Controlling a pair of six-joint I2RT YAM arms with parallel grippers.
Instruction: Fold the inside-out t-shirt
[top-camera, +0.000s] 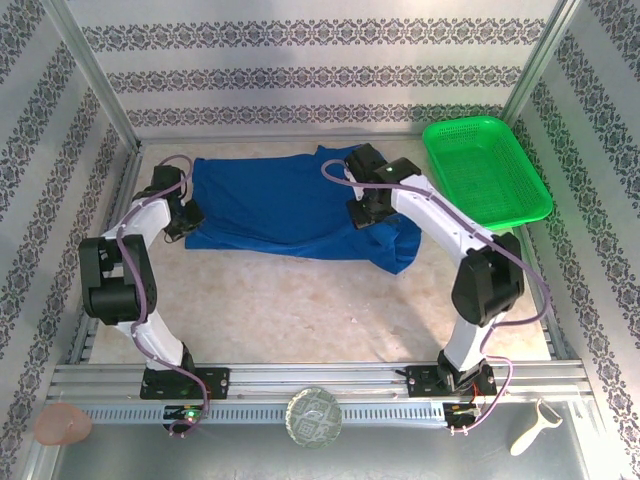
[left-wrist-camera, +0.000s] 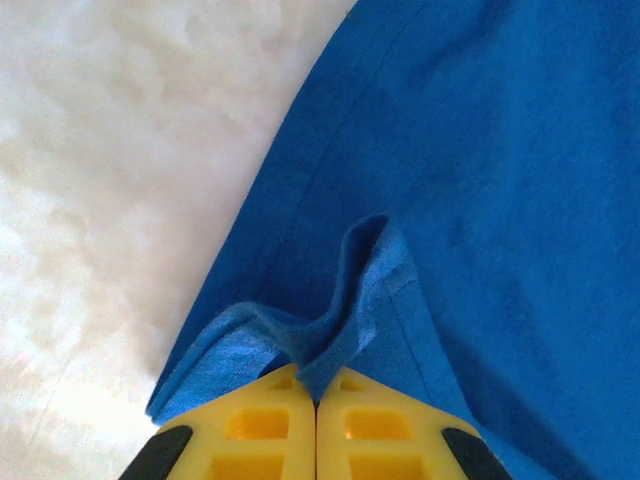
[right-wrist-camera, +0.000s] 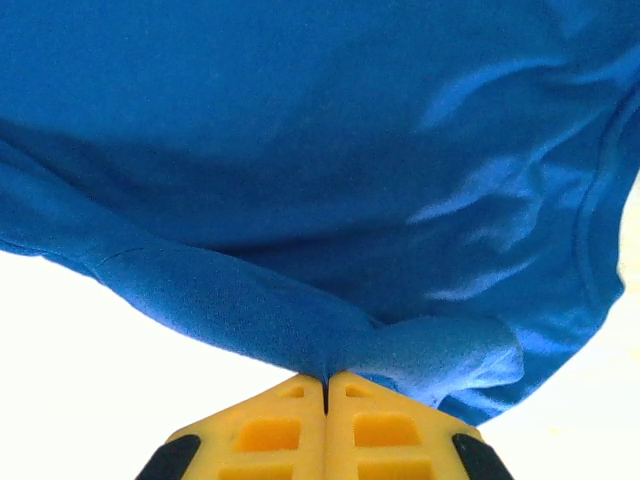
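The left arm (top-camera: 130, 270) is reaching out over the table (top-camera: 300, 310) to the end of the t-shirt (top-camera: 280, 205) that is lying farthest from the green basket (top-camera: 437, 160). In the left wrist view its yellow jaws are pressing together on a small raised fold at the edge of the blue t-shirt (left-wrist-camera: 480, 200), and the pinched cloth is bunching up into a little hump just beyond the tips. Pale table top (left-wrist-camera: 120, 180) is showing on the side of that edge away from the basket.

The t-shirt itself is lying spread on the table to the left of the basket, well apart from it at its far end and coming near it at its other end. The cloth is sagging into a hanging corner on the end nearer the basket.

The right arm (top-camera: 450, 235) is stretching across in front of the basket, and its wrist is sitting over the end of the t-shirt closest to the basket. In the right wrist view its jaws are closing tight on a ridge of the t-shirt (right-wrist-camera: 300, 150), with the cloth pulling away from the tips in long creases and a seam curving down the side.

The basket is standing on the table at the right, touching neither the t-shirt nor the arms.
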